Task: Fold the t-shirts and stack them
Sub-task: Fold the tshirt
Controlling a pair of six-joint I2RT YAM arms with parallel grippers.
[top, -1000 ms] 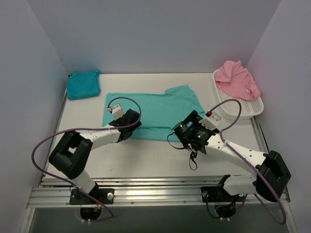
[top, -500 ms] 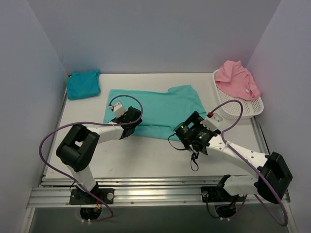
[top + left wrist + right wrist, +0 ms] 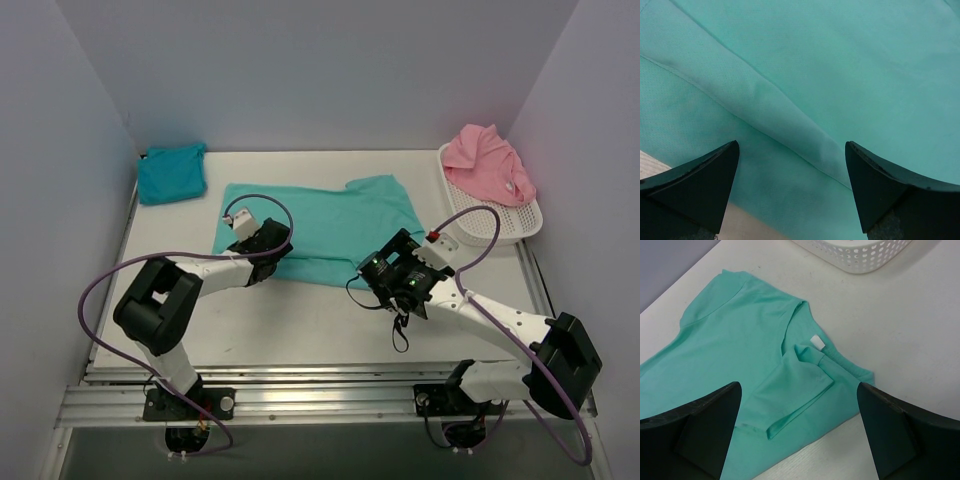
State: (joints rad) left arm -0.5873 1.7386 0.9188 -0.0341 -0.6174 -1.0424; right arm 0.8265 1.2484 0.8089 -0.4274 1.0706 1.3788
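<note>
Start at the near side. Your left gripper (image 3: 791, 145) sits low over the near left edge of the sea-green t-shirt (image 3: 330, 222), its jaws spread wide with nothing between them. Through its wrist camera you see the two dark fingers (image 3: 695, 190) framing a soft diagonal fold in the cloth. A sliver of the pale table (image 3: 300, 320) shows at the near left corner of that view. Whether the fingertips actually touch the fabric is hard to judge from these views.

Your right gripper (image 3: 799, 385) is at the near right edge of the same shirt, its jaws likewise wide apart and holding nothing. Its wrist view looks across the collar end of the shirt. There, a small white tag (image 3: 816, 342) shows at the neckline and one short sleeve (image 3: 790, 395) lies folded in over the body.

The sea-green t-shirt lies spread flat across the middle of the table, its long side running left to right. One sleeve pokes out toward the far right.

Farther back on the right, the white mesh basket (image 3: 490, 222) stands by the table's right edge, near the shirt's right end. The pink t-shirt (image 3: 487, 163) is heaped in the basket's far part and drapes over the rim. In the far left corner the turquoise-blue t-shirt (image 3: 172, 172) lies as a folded bundle, apart from the sea-green one.
</note>
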